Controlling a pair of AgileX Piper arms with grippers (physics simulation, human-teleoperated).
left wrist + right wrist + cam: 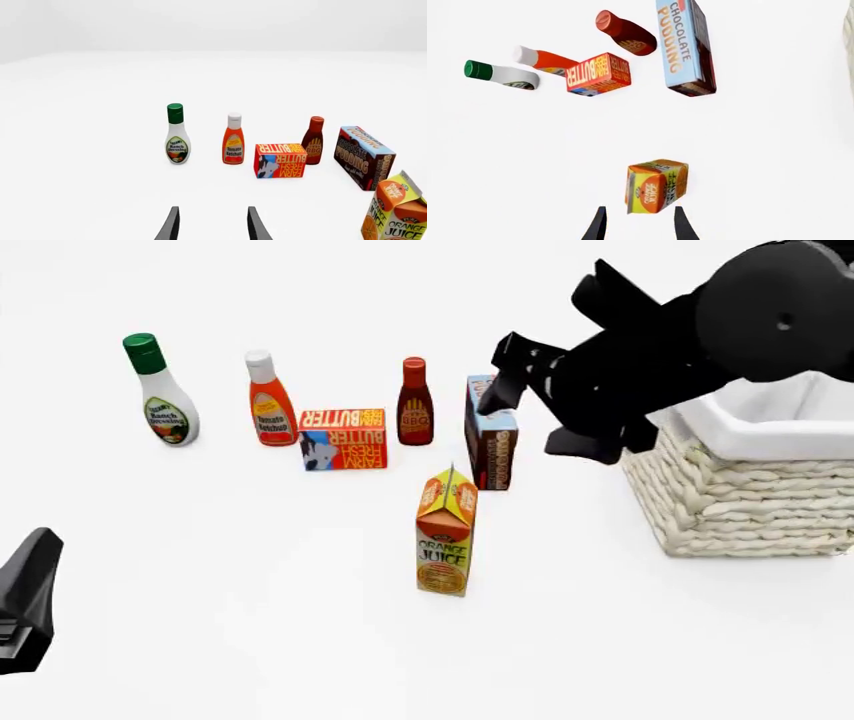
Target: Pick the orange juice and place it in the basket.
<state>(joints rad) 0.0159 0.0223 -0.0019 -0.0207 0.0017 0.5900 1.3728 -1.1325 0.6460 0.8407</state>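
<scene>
The right claw (637,225) hangs high above the tall orange-and-yellow gable-top orange juice carton (446,533), fingers parted to about the carton's width and holding nothing, so this is the approach, with the grasp not yet made. The carton stands upright and alone in the middle of the white worktop (267,620), nearer the arms than the row of groceries and apart from the brown chocolate pudding box (490,432) behind it. The wrist view looks almost straight down on its gable, just ahead of the fingertips. Next, I'd say, comes a straight descent with the fingers either side of the carton's walls, closing below the gable. Tall and narrow, it could tip if nudged. The big cream-white woven wicker basket (747,500) with its white cloth lining sits by the worktop's right edge; the arm hides most of its inside. The left claw (210,225) waits low, fingers parted, empty.
</scene>
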